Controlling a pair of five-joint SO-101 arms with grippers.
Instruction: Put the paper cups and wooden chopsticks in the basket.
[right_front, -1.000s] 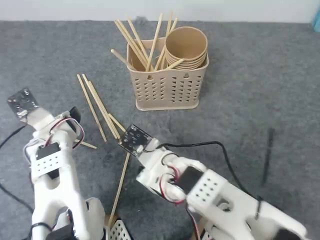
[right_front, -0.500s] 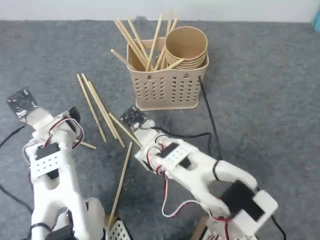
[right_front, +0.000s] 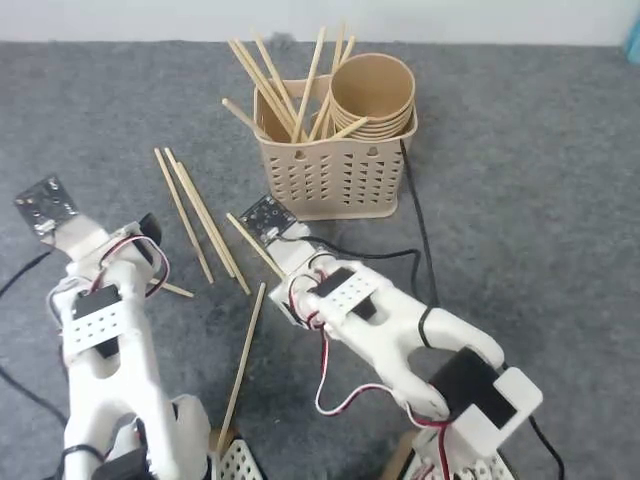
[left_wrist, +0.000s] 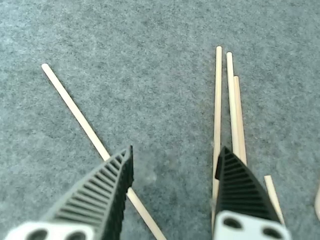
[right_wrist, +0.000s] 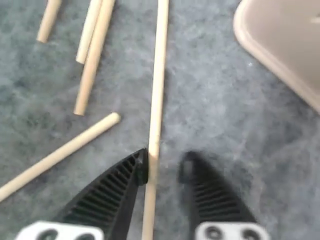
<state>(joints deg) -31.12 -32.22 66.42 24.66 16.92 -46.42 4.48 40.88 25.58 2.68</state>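
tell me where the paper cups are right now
In the high view, the paper cups sit stacked inside the basket, in its right half, beside the chopsticks standing in it.

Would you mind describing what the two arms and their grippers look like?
Both the left arm and right arm are white plastic with perforated panels, black motor blocks and loose red, white and black wires. The left gripper and right gripper have black, ribbed, pointed fingers on white bases.

A grey, carpet-like worktop (right_front: 520, 150) fills the scene; a pale wall (right_front: 450, 20) runs behind it, a blue object (right_front: 634, 40) at its edge.
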